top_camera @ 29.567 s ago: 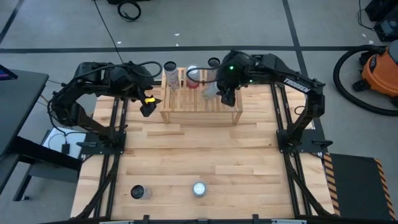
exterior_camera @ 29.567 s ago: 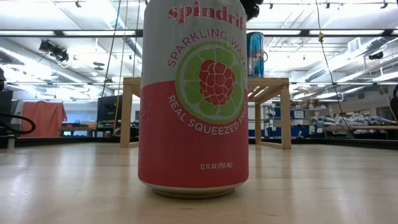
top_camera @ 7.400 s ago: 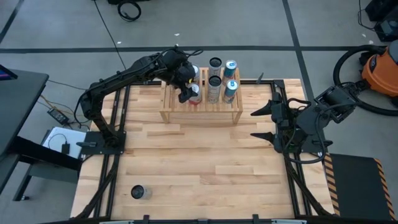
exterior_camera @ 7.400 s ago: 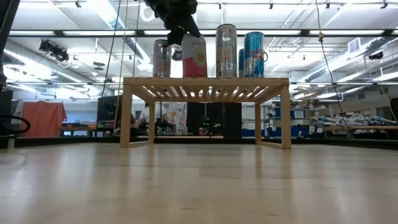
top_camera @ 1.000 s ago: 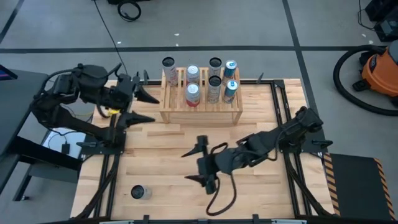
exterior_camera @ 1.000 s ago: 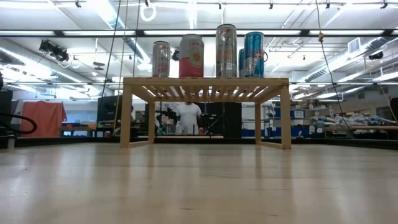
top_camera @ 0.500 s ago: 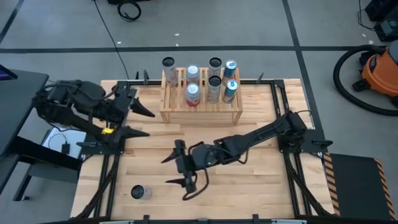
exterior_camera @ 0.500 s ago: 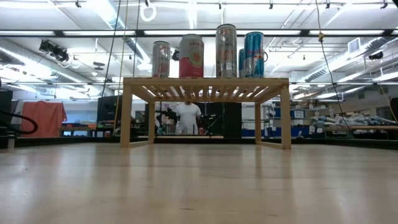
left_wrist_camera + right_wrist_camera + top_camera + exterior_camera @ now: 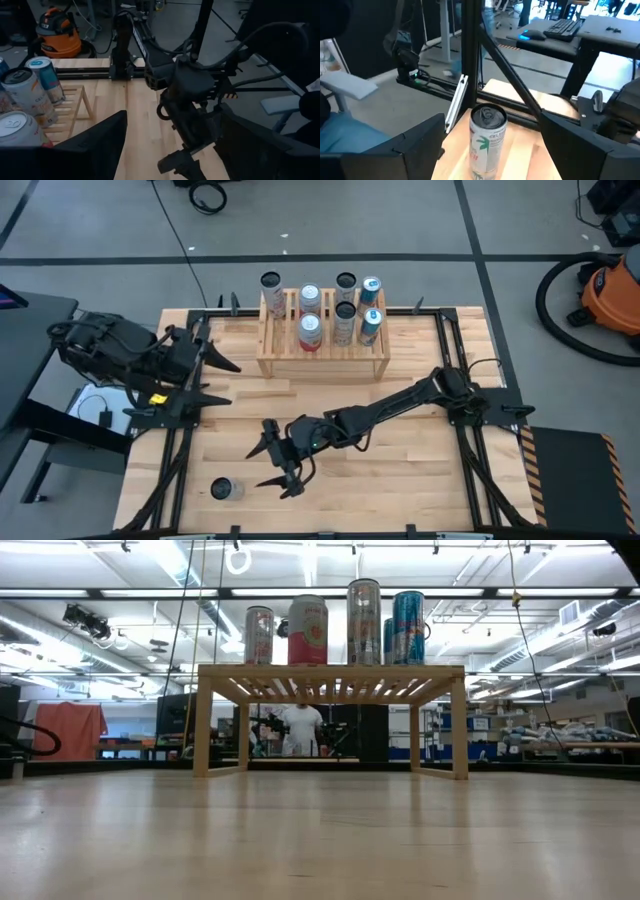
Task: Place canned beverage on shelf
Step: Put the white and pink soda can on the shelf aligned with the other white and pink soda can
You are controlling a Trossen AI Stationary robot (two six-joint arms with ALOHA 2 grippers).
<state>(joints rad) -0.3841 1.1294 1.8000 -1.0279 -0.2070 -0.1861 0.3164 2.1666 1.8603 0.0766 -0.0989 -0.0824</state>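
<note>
Can [image 9: 487, 142]: upright, pale, green palm print, silver top, standing on blond wood table [image 9: 400, 480]. Right gripper [image 9: 276, 465] spread nearby, empty; left gripper [image 9: 214, 381] spread, empty. Shelf [image 9: 322, 345] holds seven cans.

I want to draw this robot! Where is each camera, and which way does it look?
High view: above, looking down; both arms, shelf, lone can.
Low view: table height, looking across at the shelf; no arm.
Left wrist view: left arm, facing the right arm.
Right wrist view: right gripper open, facing the lone can.
Shared: that can, high and right wrist.
</note>
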